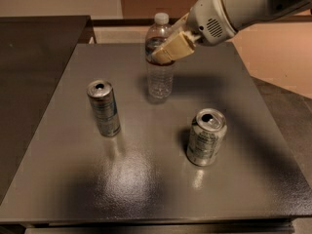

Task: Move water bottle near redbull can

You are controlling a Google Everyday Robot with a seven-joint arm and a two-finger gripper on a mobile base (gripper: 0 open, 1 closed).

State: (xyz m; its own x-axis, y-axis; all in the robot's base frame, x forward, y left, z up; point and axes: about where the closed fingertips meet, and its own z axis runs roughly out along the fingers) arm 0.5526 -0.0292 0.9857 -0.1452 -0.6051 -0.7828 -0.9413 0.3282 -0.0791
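tool [165, 54] clamped on water bottle [160, 79] at label height, bottle upright. redbull can [103, 107] at its 8 o'clock, apart; stout can [206, 137] at 5 o'clock.

White arm [243, 6]; seemingly tan claw [158, 56], top-centre.

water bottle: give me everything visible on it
The water bottle is small, clear ribbed plastic with a white cap and a dark label band. It is upright over the far middle of the grey table. It stands apart from the redbull can and the stouter can, and is taller than either. The hand is shut on it at the label band, with one tan finger crossing its front. I cannot tell whether its base rests on the table or hangs just above it.
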